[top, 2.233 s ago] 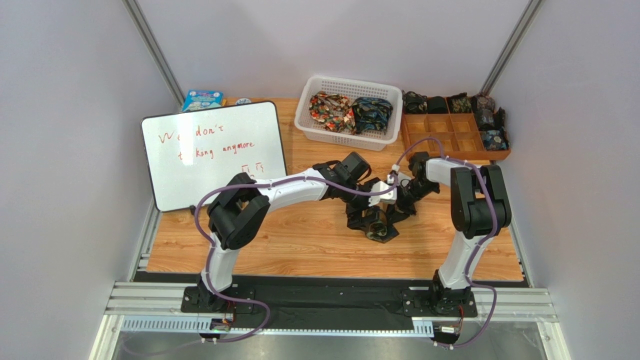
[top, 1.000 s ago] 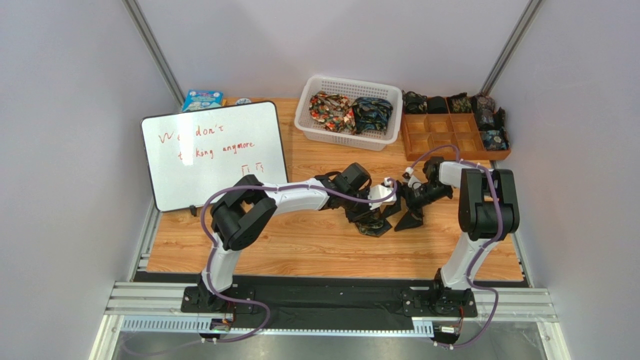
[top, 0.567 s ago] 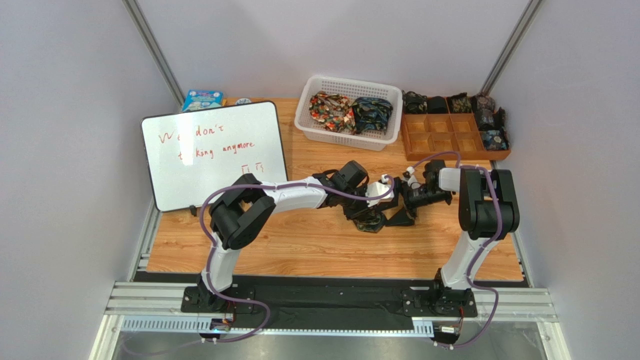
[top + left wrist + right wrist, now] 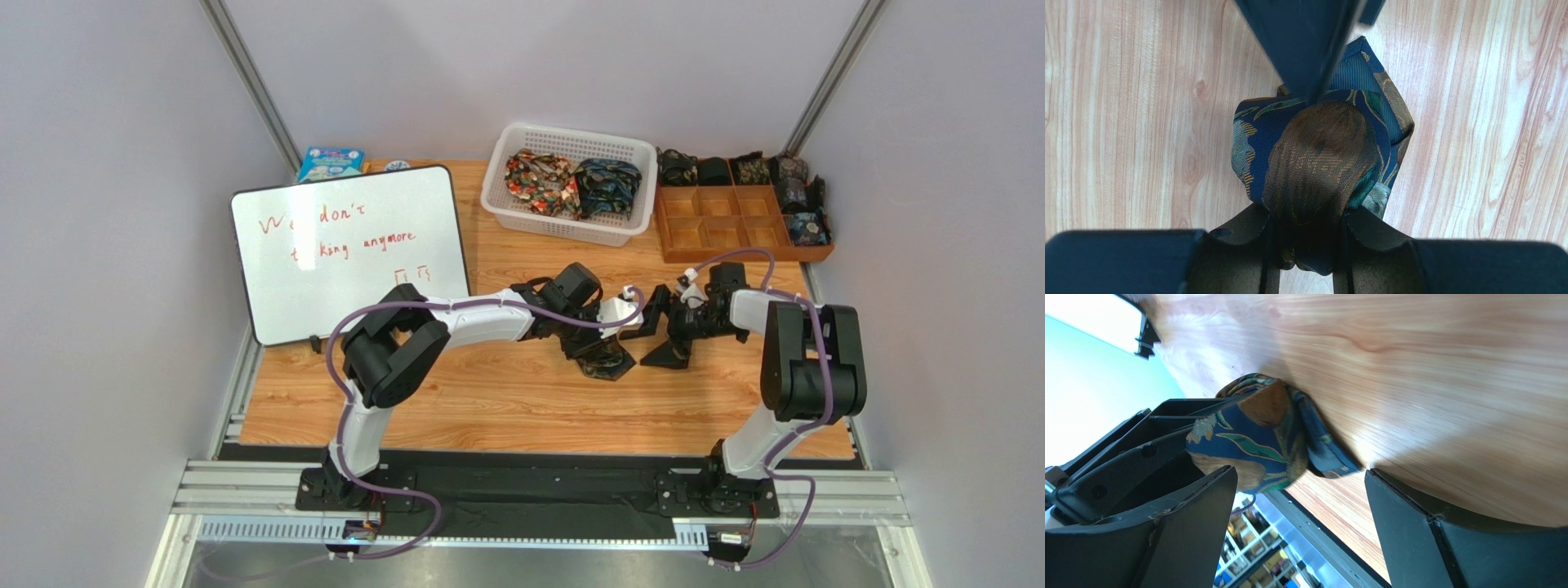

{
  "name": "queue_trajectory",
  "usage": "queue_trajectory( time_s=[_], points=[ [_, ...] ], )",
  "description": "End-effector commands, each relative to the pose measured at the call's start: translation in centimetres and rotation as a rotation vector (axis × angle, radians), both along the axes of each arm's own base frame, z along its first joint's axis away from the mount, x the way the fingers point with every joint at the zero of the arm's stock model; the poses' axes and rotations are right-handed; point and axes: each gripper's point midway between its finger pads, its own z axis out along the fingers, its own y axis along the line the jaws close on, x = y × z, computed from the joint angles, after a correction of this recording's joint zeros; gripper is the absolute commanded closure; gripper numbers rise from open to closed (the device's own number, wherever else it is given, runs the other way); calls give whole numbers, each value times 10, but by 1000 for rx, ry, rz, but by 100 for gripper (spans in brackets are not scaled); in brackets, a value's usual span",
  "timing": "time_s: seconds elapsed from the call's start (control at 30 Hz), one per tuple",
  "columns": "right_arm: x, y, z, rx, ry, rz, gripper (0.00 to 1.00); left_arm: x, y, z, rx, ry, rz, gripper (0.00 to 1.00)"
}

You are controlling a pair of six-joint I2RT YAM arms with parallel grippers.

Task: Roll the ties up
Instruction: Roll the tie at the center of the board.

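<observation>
Top view: both arms reach to the middle of the table [image 4: 528, 410], with the grippers facing each other just right of frame centre. The left gripper [image 4: 610, 343] is clamped on a tie [image 4: 606, 360], which sits as a compact bundle on the wood near frame centre. Left wrist view: the left gripper [image 4: 1306, 242] pinches the lower edge of the tie [image 4: 1321, 153], fingers [image 4: 1241, 236] pressed to the cloth on either side. The pattern is dark blue with green and gold leaves and a brown patch on top. A dark shape overlaps the bundle's upper edge here; it is a finger of the right gripper. Right wrist view: the right gripper [image 4: 1300, 474] is spread wide, with nothing held between its fingers [image 4: 1438, 539]. The tie [image 4: 1247, 432] lies just ahead of it, touching the table, with the left gripper behind it at frame left. Top view, upper frame: a white basket [image 4: 564, 228] holds two bunched ties [image 4: 543, 180]. To its right, a wooden tray [image 4: 724, 233] holds rolled ties [image 4: 803, 227] in its back and right compartments. A whiteboard [image 4: 350, 251] lies at left.
</observation>
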Motion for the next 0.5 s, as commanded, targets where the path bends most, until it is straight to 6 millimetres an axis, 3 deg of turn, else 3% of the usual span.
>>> queue_trajectory(
  time_s=[0.0,0.17,0.37,0.47],
  points=[
    [-4,-1,-45,-116,29,24,12,-27,24,-31,122,90,-29,100],
    [6,15,-39,15,6,12,18,-28,25,-32,127,93,-30,100],
    [13,23,0,90,-122,17,21,-31,26,-36,132,104,-30,100],
    [12,25,9,102,-167,24,19,-29,24,-36,130,104,-30,100]
  ],
)
